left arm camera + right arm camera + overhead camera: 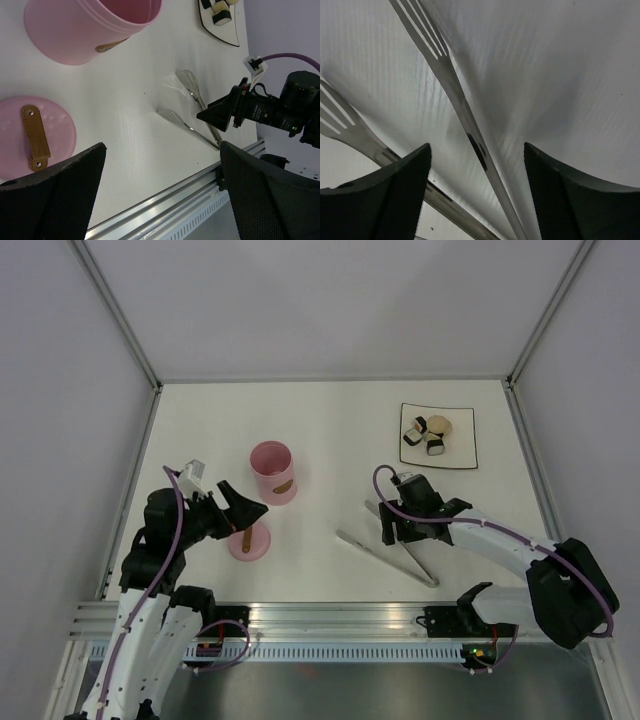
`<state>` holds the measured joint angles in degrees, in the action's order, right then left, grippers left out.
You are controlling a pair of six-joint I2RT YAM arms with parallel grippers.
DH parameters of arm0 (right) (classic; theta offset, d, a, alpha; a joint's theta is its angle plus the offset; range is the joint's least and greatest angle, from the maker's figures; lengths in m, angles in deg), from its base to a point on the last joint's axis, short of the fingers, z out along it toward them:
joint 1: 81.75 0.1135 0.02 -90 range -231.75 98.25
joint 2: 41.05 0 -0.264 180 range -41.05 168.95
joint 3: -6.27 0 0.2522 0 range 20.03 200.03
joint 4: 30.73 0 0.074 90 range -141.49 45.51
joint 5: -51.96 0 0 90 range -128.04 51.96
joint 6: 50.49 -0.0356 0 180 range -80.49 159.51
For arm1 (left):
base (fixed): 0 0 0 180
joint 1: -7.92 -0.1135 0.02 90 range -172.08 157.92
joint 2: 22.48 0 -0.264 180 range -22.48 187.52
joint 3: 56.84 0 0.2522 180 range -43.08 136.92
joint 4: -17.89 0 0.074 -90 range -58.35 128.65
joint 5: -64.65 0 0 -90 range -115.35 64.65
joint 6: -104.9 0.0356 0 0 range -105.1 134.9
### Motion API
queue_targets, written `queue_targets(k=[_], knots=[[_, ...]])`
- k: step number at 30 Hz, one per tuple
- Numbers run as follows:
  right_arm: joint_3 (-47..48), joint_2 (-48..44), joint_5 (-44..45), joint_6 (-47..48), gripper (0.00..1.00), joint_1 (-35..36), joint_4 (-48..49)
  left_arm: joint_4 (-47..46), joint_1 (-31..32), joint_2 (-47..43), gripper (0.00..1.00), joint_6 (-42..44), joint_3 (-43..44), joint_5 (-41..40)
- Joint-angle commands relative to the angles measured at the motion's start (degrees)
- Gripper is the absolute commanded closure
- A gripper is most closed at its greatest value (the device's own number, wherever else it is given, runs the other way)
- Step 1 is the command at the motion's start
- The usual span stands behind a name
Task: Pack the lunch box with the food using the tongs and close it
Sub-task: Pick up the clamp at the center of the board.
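The pink lunch box (272,472) stands open on the table, and its lid (249,541) with the brown handle lies flat just in front of it. My left gripper (241,506) hovers over the lid, open and empty; its view shows the lunch box (75,35) and lid (35,130). The silvery tongs (385,550) lie flat in a V. My right gripper (398,532) is low over them, open. One arm of the tongs (465,115) runs between its fingers (405,185) untouched; the other passes under the left finger. The food (427,434) sits on a white plate (462,455).
An aluminium rail (330,615) runs along the near table edge. White walls enclose the table on the left, back and right. In the left wrist view the right arm (280,107) is over the tongs (186,125), with the plate (225,32) beyond.
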<state>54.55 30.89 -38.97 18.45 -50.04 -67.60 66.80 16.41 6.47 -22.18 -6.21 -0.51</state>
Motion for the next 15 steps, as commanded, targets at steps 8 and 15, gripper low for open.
queue_targets(k=[8, 15], knots=[[2.04, 5.83, 8.49, -2.4, 0.8, 1.61, 6.06, -4.31, 0.39, 4.36, 0.0, 0.78, 1.9, -0.23], [6.25, 5.32, 12.26, -7.49, 1.0, 1.61, 6.06, -5.1, 0.39, 6.91, 0.0, 2.8, 3.04, -2.69]])
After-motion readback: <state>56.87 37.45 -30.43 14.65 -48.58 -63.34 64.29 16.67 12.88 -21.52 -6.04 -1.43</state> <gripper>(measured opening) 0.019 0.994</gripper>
